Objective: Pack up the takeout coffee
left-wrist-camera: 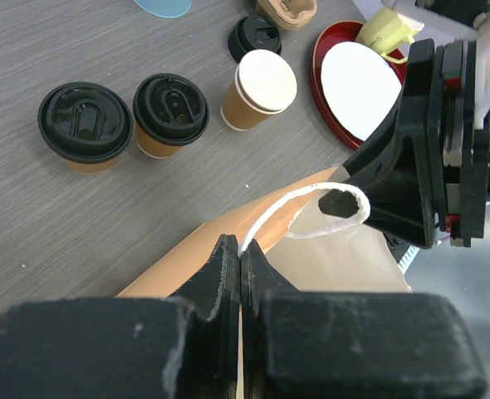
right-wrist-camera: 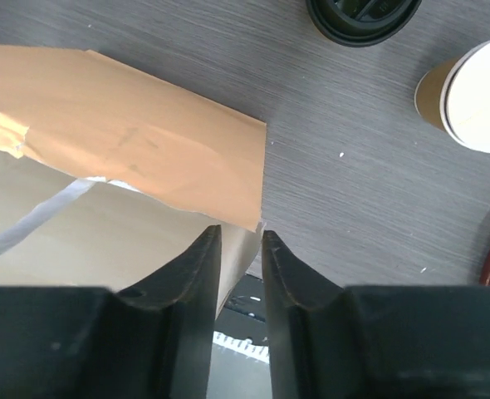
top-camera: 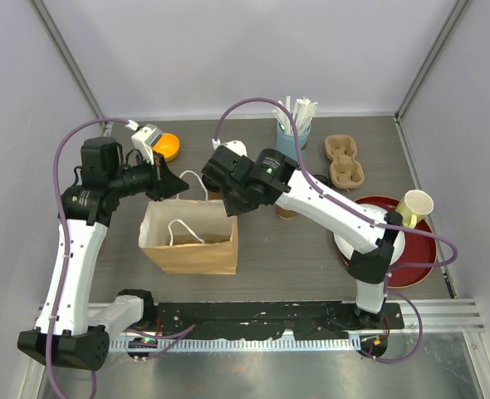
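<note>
A kraft paper bag stands open in the middle of the table. My left gripper is shut on the white handle at its far rim. My right gripper is open and straddles the bag's right top corner, one finger inside and one outside. Beyond the bag stand two takeout coffee cups with black lids, an unlidded brown cup and a loose black lid. In the top view my right arm hides most of the cups.
At the back stand a light-blue cup of straws and a cardboard cup carrier. On the right, a red tray holds a white plate and a pale yellow cup. An orange object lies back left.
</note>
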Available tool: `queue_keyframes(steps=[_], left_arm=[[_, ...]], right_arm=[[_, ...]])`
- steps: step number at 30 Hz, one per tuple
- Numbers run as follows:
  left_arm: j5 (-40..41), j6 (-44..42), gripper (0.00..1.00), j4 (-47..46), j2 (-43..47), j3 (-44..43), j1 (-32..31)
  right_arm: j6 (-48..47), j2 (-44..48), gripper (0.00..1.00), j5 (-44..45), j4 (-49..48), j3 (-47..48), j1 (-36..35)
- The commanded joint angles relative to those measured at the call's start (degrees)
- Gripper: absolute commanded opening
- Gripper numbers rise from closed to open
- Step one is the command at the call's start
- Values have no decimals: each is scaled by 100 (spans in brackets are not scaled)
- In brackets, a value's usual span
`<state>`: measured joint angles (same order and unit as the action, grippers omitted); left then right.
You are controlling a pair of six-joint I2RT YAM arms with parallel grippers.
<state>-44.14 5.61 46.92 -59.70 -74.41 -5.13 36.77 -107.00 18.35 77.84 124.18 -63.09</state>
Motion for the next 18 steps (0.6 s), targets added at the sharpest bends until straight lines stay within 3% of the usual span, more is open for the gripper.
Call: queue_keyframes(steps=[1,3,4,6,7,8,13,18], left_arm=[[-77,72,0,-236,90,-30,20],[-112,81,5,-227,90,-82,12],[-138,81,24,-201,82,-108,12],[-261,72,49,-174,73,-178,12],[-340,98,68,-148,64,-205,12],[-437,125,73,-139,73,-240,12],[-666,353,87,-165,20,-539,12],[-815,730,90,-498,-94,-767,29]], right_arm=[[251,293,25,134,354,10,95],[312,355,16,152,398,-43,156],[348,381,13,151,459,-69,183],[418,478,6,134,530,-166,253],[436,513,4,99,565,-227,279],[479,609,1,90,591,-341,288],[813,1084,1,151,845,-860,517],[858,1936,1,187,689,-1817,622]])
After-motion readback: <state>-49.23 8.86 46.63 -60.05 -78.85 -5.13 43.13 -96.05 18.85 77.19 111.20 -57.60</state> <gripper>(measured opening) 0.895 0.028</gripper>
